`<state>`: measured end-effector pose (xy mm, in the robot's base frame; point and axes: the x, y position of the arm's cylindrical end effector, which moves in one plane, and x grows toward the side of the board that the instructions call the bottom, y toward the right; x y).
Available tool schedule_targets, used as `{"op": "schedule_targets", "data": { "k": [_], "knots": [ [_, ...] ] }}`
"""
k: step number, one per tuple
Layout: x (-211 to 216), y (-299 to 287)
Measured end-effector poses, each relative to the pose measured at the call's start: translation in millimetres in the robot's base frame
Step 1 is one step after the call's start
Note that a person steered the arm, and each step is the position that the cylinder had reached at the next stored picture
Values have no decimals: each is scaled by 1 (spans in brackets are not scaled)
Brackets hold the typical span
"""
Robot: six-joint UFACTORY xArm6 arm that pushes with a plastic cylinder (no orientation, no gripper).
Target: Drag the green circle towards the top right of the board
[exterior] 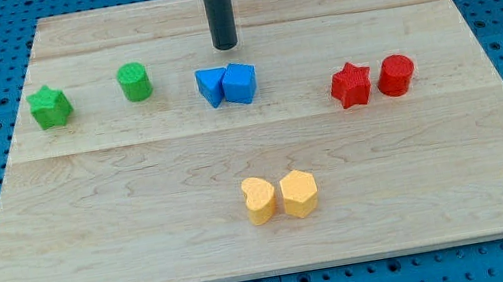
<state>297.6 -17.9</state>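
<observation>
The green circle is a short round block in the upper left part of the wooden board. My tip is the lower end of a dark rod coming down from the view's top centre. It stands to the right of the green circle, well apart from it, and just above the two blue blocks. It touches no block.
A green star lies left of the green circle. Two blue blocks touch each other below my tip. A red star and red circle sit at the right. Two yellow blocks sit at the lower centre.
</observation>
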Motion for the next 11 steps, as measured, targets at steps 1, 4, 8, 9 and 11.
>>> {"op": "schedule_targets", "data": {
  "k": [1,4,8,9,11],
  "knots": [
    [-9,0],
    [-2,-28],
    [49,-146],
    [24,-121],
    [16,-109]
  ]
}}
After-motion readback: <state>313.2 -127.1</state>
